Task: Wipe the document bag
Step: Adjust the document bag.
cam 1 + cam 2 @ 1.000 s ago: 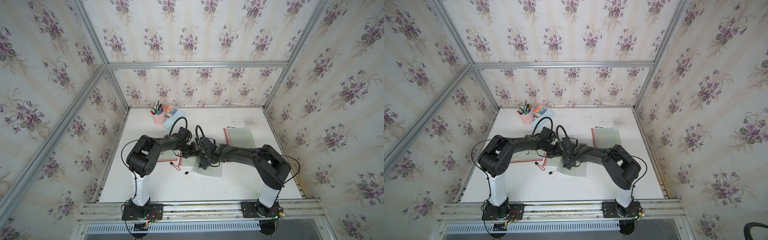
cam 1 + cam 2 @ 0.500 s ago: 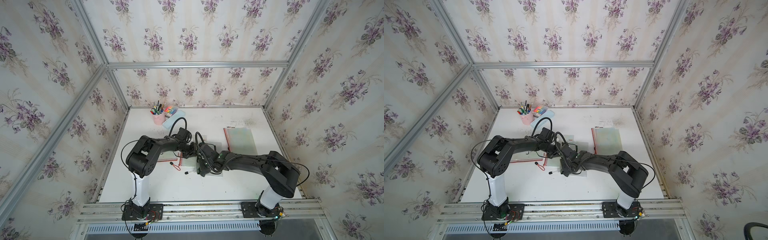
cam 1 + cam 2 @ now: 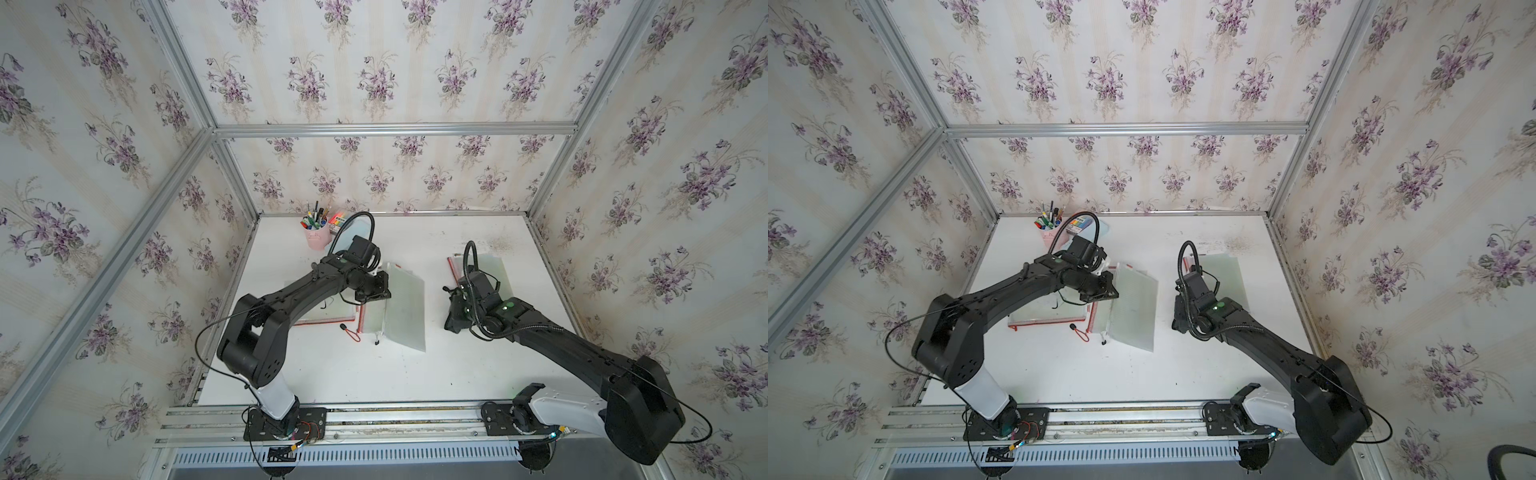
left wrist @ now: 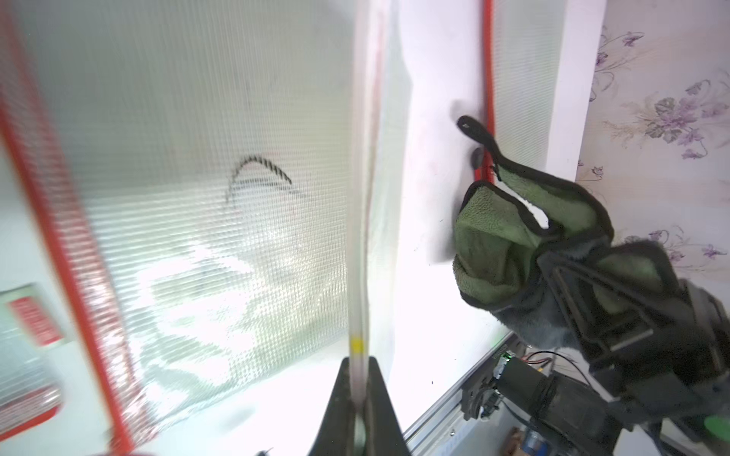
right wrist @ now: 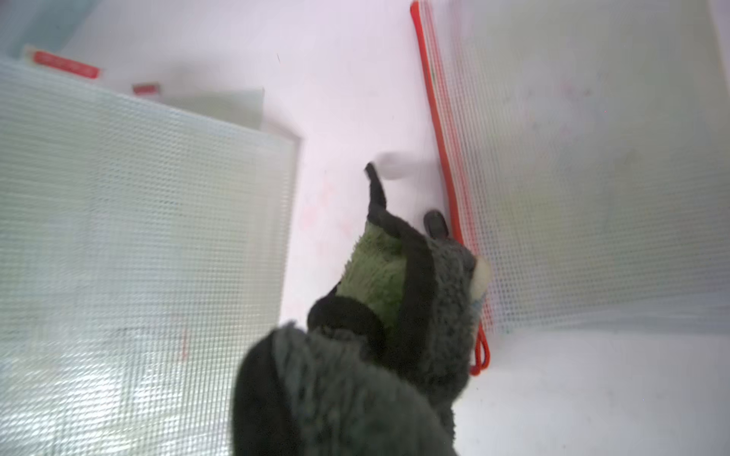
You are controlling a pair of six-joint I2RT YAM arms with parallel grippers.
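The counter is a white board filling the middle of both top views, smudged with dark specks toward its upper right. It is boxed in by walls of purple-flowered paper and aluminium rails. A pink pen cup stands at its upper left corner.

My left gripper is pinched tight on the edge of the document bag. The bag sits at the centre of the top views, tilted up off the counter along the side I hold. In the left wrist view it shows edge-on, as a pale strip up the middle.

Left of it a second bag lies flat with a black pen squiggle on it, mostly under my left arm from above. A third bag lies at the upper right, partly behind my right arm.

My right gripper is clamped around a green and grey cloth, between the document bag and the third bag. The cloth buries my right fingertips, so I cannot tell whether it touches the counter or the third bag's red edge. Both wrist views are blurred, and the red labels cannot be read.
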